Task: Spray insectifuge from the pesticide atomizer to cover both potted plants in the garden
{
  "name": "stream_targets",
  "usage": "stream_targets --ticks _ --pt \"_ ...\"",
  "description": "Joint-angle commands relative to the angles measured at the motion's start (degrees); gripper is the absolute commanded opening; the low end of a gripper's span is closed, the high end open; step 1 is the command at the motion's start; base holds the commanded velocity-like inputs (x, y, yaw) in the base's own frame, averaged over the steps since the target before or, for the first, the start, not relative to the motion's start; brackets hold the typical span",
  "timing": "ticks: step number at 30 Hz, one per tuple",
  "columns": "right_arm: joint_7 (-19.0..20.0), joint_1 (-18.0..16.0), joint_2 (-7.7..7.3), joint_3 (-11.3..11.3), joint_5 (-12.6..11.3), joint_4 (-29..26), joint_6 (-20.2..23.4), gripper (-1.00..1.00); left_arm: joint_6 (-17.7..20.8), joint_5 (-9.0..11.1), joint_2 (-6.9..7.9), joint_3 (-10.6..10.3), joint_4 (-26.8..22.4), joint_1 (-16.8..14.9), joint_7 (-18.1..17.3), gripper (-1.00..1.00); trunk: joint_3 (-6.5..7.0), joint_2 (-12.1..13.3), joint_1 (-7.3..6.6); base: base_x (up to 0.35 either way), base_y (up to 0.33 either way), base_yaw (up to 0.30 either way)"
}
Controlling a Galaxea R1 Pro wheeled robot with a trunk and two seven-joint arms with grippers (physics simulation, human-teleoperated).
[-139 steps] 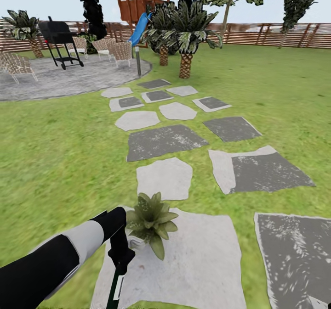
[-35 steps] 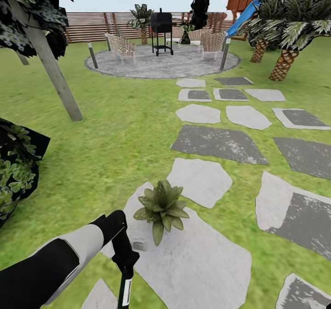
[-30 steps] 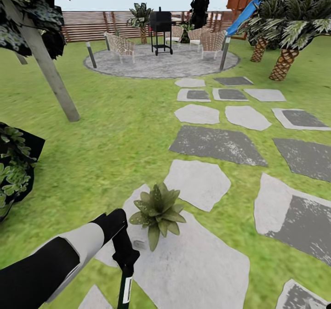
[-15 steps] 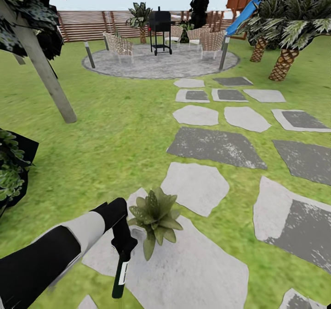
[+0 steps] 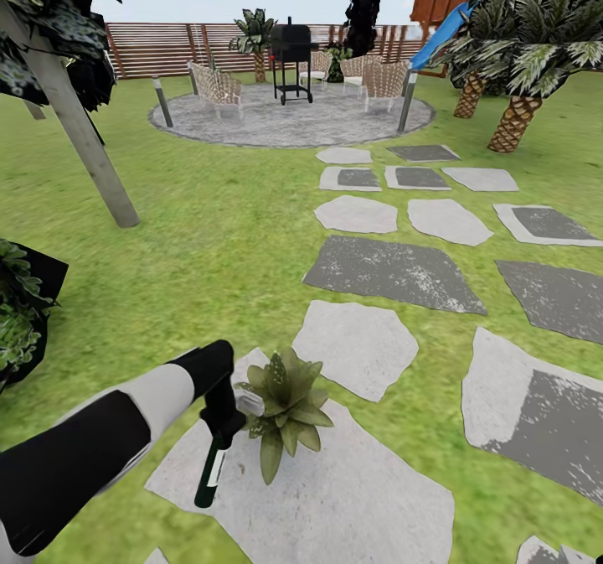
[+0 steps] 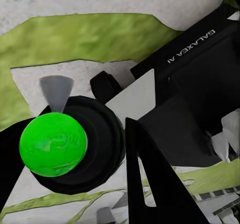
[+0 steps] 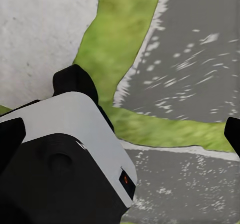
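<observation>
One spiky-leaved potted plant sits on a rough pale stepping stone, and just beside it we see our left hand grasping the slim dark-green pesticide atomizer.

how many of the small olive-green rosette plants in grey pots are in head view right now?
1. The small olive-green rosette plant in a grey pot sits on the pale stepping stone, beside the left gripper holding the dark green spray bottle. A second may be out of frame.
</observation>
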Motion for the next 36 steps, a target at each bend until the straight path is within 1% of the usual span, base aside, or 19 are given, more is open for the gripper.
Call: stream_targets --ticks 1,5,15,19,22,28,36 --pt "0.59 -0.01 0.03 -0.07 0.55 -0.05 0.14 1.0 0.26 -0.64 -0.29 0.15 -0.06 0.03 -0.5 -1.0 -0.04 -0.02 0.0 0.0 0.0 0.0" --pt "0.61 -0.04 0.05 -0.07 0.53 -0.05 0.14 1.0 0.26 -0.63 -0.62 0.19 -0.06 0.45 -0.48 -1.0 -0.04 -0.02 0.0 0.0 0.0 0.0" --pt "0.66 -0.02 0.06 -0.07 0.54 -0.05 0.14 1.0 0.26 -0.19 -1.16 0.24 -0.31 3.36 -0.51 -1.0 -0.04 -0.02 0.0 0.0 0.0 0.0" --pt "0.7 -0.04 0.06 -0.07 0.55 -0.07 0.14 1.0 0.26 -0.04 -1.72 0.26 -0.45 3.47 -0.51 -1.0 -0.04 -0.02 0.0 0.0 0.0 0.0" --pt "0.75 -0.05 0.06 -0.07 0.54 -0.12 0.14 1.0 0.26 -0.03 -1.7 0.21 -0.3 3.47 -0.49 -1.0 -0.04 -0.02 0.0 0.0 0.0 -0.102" --pt "0.77 -0.05 0.06 -0.07 0.5 -0.14 0.14 1.0 0.26 -0.11 -1.7 0.11 -0.23 3.47 -0.42 -1.0 -0.04 -0.02 0.0 0.0 0.0 -0.229" --pt "0.68 -0.05 0.06 -0.07 0.48 -0.11 0.14 1.0 0.26 -0.11 -1.7 0.11 -0.18 3.47 -0.43 -1.0 -0.04 -0.02 0.0 0.0 -0.027 -0.018"
